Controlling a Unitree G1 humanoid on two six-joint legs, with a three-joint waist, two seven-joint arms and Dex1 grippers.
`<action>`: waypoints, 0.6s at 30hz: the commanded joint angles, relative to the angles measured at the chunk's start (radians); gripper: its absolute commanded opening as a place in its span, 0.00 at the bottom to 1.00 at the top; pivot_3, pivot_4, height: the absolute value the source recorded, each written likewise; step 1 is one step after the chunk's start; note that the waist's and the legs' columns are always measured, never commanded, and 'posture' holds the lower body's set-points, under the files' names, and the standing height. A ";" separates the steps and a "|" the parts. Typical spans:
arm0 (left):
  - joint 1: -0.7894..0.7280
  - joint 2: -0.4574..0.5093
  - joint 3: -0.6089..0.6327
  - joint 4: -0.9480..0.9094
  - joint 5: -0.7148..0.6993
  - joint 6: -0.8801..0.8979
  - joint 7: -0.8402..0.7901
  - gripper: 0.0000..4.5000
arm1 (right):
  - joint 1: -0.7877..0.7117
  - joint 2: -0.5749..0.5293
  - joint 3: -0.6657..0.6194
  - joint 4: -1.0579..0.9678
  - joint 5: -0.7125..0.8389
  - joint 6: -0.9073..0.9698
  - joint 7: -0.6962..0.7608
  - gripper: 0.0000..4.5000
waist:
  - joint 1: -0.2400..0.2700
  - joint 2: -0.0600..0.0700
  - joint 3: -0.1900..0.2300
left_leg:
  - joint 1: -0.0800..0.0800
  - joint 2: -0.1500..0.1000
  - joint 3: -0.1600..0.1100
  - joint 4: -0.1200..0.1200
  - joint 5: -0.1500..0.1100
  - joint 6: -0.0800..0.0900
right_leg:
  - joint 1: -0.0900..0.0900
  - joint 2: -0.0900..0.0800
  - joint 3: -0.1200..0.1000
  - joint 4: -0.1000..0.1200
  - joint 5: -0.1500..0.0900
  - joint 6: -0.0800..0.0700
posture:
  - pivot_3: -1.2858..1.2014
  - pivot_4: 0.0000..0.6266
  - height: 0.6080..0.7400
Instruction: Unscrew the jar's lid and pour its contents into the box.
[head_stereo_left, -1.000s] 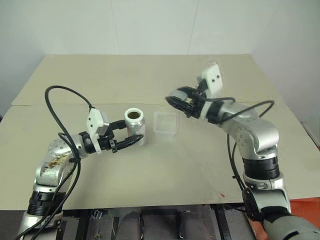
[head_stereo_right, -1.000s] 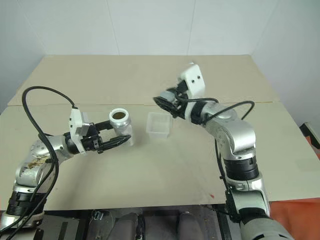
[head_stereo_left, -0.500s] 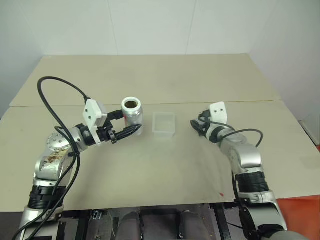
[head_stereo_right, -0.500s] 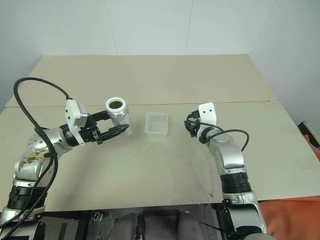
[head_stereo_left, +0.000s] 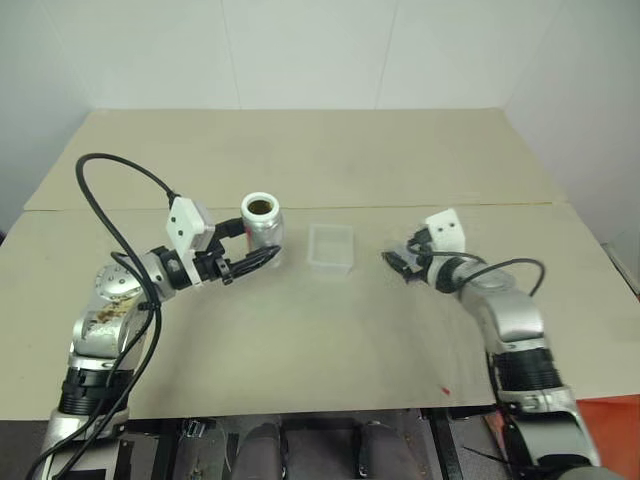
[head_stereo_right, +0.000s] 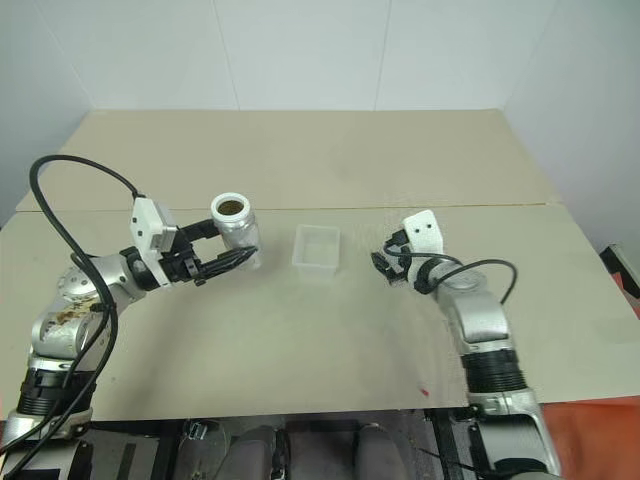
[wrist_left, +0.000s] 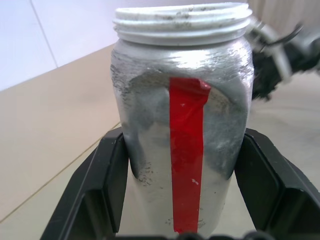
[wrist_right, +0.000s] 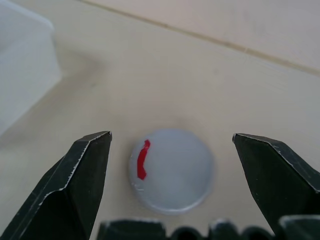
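Across the tan table (head_stereo_left: 330, 340) we see our left gripper (head_stereo_left: 262, 256) clasping the lidless jar (head_stereo_left: 262, 224) upright with something brownish, perhaps granules, inside, our right gripper (wrist_right: 172, 150) spread wide around the lid (wrist_right: 172, 176) lying flat, beside the seemingly empty box (head_stereo_left: 331, 247).

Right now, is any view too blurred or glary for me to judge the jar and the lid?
Left wrist view: the jar is sharp, red stripe clear, with bright sheen on its wall and a soft background. Right wrist view: the lid lies slightly soft between open fingers, and the box is a pale blur. Head views: even light, faint shadows, no glare.
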 joint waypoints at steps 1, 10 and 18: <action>-0.076 0.017 -0.020 0.055 0.076 -0.082 0.006 0.61 | -0.032 -0.100 -0.019 -0.123 0.094 0.039 0.182 1.00 | 0.000 0.000 0.000 | 0.000 0.000 0.000 0.000 0.000 0.000 | 0.000 0.000 0.000 0.000 0.000 0.000 | 0.52 0.24 1.00; -0.319 0.007 -0.143 0.377 0.371 -0.407 0.086 0.61 | -0.122 -0.255 0.013 -0.152 0.213 0.046 0.474 1.00 | 0.006 0.000 0.000 | 0.000 0.000 0.000 0.000 0.000 0.000 | 0.001 0.000 -0.001 -0.004 0.000 0.000 | 0.52 0.24 1.00; -0.756 0.053 -0.488 0.857 1.039 -1.008 0.553 0.61 | -0.166 -0.236 0.049 -0.140 0.195 0.017 0.498 1.00 | 0.027 -0.001 0.001 | -0.003 -0.001 0.002 0.001 0.000 0.001 | 0.000 0.000 -0.001 -0.006 0.002 0.002 | 0.52 0.24 1.00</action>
